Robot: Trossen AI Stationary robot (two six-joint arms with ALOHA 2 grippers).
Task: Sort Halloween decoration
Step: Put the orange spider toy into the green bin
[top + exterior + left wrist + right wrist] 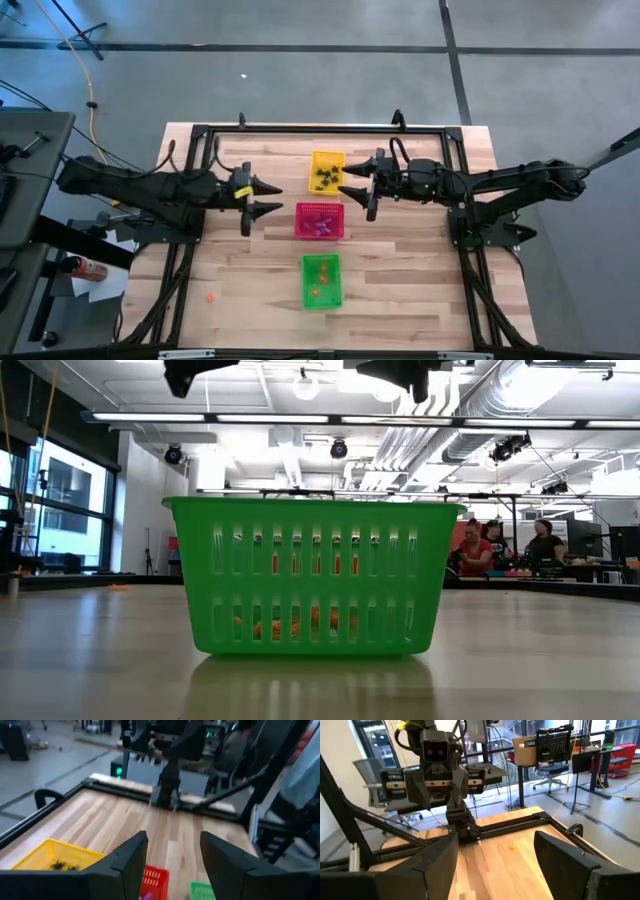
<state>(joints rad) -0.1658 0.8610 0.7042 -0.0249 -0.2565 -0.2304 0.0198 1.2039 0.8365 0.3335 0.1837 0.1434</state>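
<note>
Three mesh baskets stand in a row down the table's middle. The yellow basket [325, 172] holds black trinkets [323, 179], the red basket [319, 220] purple ones [320, 226], and the green basket [321, 281] orange ones [300, 625]. One orange trinket [211, 297] lies loose on the wood near the front left. My left gripper [272, 197] hangs open above the table, left of the baskets. My right gripper [345, 183] hangs open to their right, facing it. Neither holds anything.
A black metal frame [300, 130] runs around the tabletop along its far and side edges. Bare wood lies left and right of the basket row. Beyond the table are a grey floor, cables and, in the low view, people [478, 548] seated far off.
</note>
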